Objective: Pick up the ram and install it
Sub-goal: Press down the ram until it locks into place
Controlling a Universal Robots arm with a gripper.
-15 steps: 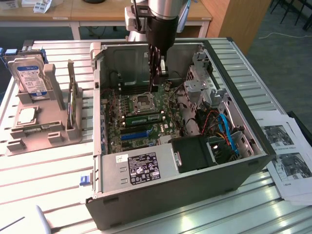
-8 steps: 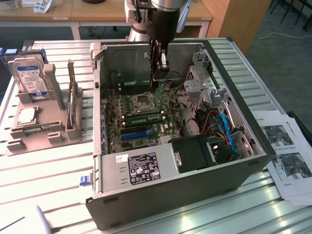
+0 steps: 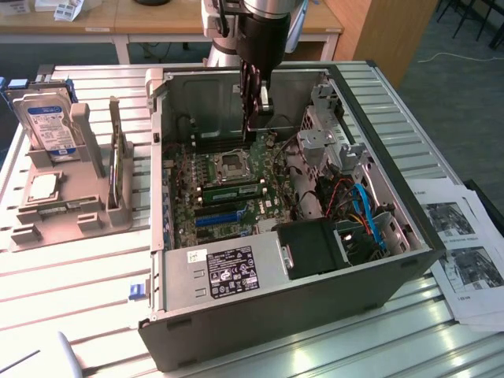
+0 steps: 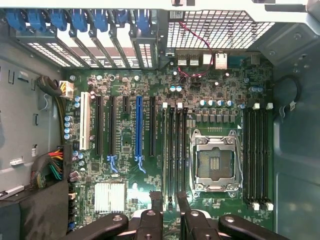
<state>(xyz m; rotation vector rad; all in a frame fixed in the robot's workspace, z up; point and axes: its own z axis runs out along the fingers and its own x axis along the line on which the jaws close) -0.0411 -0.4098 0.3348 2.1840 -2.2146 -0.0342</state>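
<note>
Overhead, empty end effector (image 4: 168, 196) above ram (image 3: 236, 191)

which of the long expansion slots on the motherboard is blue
The single blue slot, flanked by black slots on both sides; the others in that row are black, except one white slot at the end.

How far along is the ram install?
Looks done: a green ram stick sits slotted into the motherboard beside the CPU socket. In hand: nothing; the gripper hangs open inside the case, above the motherboard. Left: whether the stick is fully latched can't be told; a thin greenish piece also stands upright in the grey fixture outside the case.
</note>
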